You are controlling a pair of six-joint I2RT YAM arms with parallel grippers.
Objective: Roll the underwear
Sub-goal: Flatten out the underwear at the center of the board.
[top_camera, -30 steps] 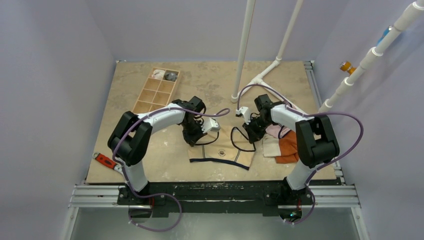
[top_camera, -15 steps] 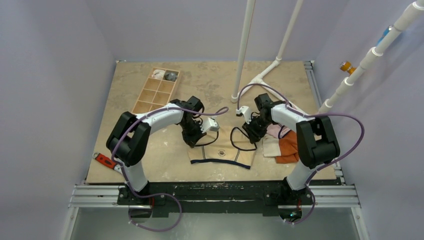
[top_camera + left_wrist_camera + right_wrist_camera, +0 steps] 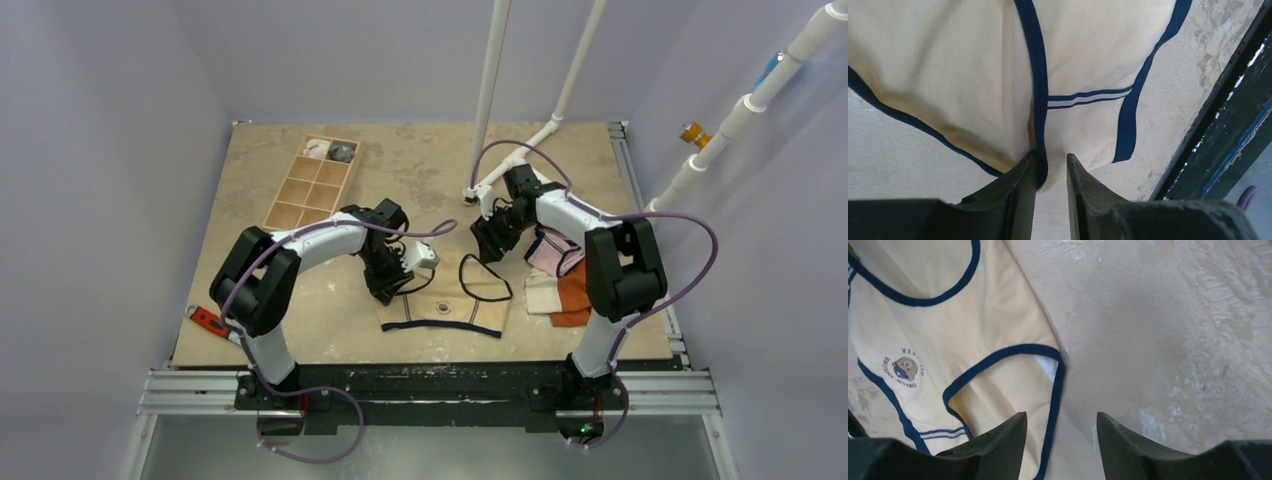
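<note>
pale yellow-beige underwear (image 3: 452, 312) with navy edging and small bear print, pink briefs (image 3: 548, 253), orange cloth (image 3: 578, 287)

The left arm (image 3: 300, 238) arches forward from its base and bends at the wrist, so the left gripper (image 3: 1050, 157) points steeply down, its two dark fingers (image 3: 1018, 187) parted by a narrow gap. The right arm (image 3: 585, 222) reaches forward and inward. The right gripper (image 3: 1060, 416) tilts downward, jaws spread wider than the left pair, nothing between them.
</note>
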